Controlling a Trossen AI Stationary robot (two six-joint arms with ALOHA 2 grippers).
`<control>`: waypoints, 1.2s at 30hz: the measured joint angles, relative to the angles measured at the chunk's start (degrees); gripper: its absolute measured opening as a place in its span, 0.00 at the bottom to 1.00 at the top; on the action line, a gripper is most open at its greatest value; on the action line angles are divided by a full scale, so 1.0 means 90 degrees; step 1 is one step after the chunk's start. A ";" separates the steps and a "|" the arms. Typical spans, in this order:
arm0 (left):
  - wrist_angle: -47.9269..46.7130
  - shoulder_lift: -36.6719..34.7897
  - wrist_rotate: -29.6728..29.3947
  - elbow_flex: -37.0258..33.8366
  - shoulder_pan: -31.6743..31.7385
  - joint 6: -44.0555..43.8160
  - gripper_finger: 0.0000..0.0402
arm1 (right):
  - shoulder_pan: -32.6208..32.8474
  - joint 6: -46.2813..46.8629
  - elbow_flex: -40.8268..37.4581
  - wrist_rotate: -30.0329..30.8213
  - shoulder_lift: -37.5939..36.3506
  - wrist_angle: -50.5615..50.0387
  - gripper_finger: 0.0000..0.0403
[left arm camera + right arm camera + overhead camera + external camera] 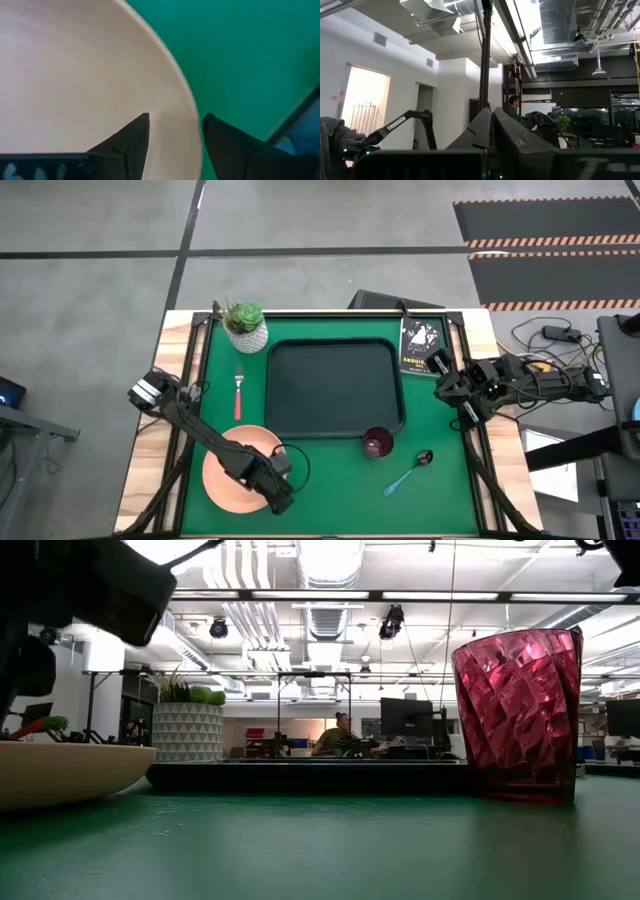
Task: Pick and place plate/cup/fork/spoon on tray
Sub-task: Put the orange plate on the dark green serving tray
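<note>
The salmon-pink plate (pixel 225 480) lies on the green table near its near-left corner. My left gripper (pixel 283 502) points down over the plate's near-right rim and is open. In the left wrist view (pixel 175 130) one finger stands over the plate's inside (pixel 75 65) and the other outside the rim. The dark tray (pixel 333 385) lies in the middle. The maroon cup (pixel 378 443) stands just off the tray's near-right corner. The pink-handled fork (pixel 238 395) lies left of the tray, and the blue-handled spoon (pixel 408 473) lies near the cup. My right gripper (pixel 445 385) waits shut at the right edge, raised.
A white pot with a green plant (pixel 246 327) stands at the tray's far-left corner. A small black booklet (pixel 420 345) lies at the far right. In the low view the cup (pixel 520 710) and the plate (pixel 60 770) stand close, with the tray (pixel 310 775) behind them.
</note>
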 joint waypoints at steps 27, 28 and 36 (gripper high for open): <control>-0.0450 -0.0030 0.0344 0.0368 -0.0126 -0.0106 0.03 | 0.0000 -0.0071 -0.0007 0.0019 0.0000 -0.0001 0.02; -0.0614 -0.0087 0.0469 0.0496 -0.0145 -0.0176 0.03 | 0.0000 -0.0071 -0.0007 0.0019 0.0000 -0.0001 0.02; -0.1327 -0.0477 0.0807 0.1601 -0.0176 0.0122 0.03 | -0.0001 -0.0123 -0.0010 0.0022 0.0000 -0.0004 0.02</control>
